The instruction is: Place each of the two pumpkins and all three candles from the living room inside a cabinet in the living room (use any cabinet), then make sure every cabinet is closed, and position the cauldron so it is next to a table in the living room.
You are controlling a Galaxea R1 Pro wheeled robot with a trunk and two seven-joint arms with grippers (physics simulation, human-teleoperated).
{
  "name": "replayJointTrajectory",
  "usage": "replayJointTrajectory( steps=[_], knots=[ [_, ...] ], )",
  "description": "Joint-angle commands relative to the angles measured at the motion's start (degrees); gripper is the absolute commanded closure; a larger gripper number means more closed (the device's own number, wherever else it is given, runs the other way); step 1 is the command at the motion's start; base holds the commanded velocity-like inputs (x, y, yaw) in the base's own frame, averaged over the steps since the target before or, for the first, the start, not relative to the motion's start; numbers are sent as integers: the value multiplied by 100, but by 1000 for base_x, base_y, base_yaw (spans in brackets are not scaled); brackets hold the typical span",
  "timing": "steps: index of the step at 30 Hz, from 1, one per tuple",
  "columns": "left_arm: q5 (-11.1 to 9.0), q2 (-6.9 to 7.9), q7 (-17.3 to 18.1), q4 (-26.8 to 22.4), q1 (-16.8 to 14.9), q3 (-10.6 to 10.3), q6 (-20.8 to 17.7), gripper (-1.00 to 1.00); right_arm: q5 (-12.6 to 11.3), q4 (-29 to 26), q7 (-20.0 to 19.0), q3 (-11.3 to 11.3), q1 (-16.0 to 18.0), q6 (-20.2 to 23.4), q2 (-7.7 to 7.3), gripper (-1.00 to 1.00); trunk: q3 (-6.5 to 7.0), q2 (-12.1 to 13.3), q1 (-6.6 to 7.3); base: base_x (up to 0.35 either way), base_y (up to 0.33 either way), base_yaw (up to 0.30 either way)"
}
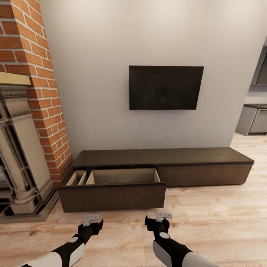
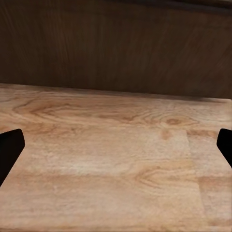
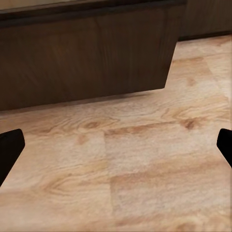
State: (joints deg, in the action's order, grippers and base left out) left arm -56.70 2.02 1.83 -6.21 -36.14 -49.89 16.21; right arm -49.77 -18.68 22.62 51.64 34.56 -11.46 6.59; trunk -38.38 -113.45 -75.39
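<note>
Cabinet, long, low and dark-brown wood (image 1: 193, 157), sits on the pale wood floor (image 1: 215, 218) against the white wall. Its big drawer at the left end (image 1: 111, 196) is pulled out, and the beige inside shows. Left of it stands a stone fireplace (image 1: 18, 159) with a red brick column (image 1: 40, 74). A black flat screen (image 1: 166, 87) hangs on the wall above the cabinet.

Both arms reach forward, low over the floor, just in front of the drawer front. The left gripper (image 1: 92, 219) points at the drawer, its black fingers (image 2: 9, 152) spread wide and holding nothing. The right gripper (image 1: 162, 216) is also wide and bare, near the drawer's right corner.
</note>
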Motion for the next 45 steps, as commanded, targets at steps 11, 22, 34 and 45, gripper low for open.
replayJointTrajectory(
  steps=[11,22,34,45],
  knots=[
    [-69,1,19,-4,-2,-45,14,-100,-59,13,23,48,7,-37,9,-100,-204,-445,-241,0,0,0],
    [-70,1,19,-3,-6,-51,14,-100,-67,22,23,48,7,-36,8,-100,-401,-887,-483,0,0,0],
    [-78,-3,19,-3,2,-53,14,-100,-68,22,23,48,7,-39,7,-100,-617,-1368,-747,0,0,0],
    [-78,1,19,-3,2,-49,14,-100,-68,22,23,48,6,-40,3,-100,-796,-1769,-966,0,0,0]
  ],
)
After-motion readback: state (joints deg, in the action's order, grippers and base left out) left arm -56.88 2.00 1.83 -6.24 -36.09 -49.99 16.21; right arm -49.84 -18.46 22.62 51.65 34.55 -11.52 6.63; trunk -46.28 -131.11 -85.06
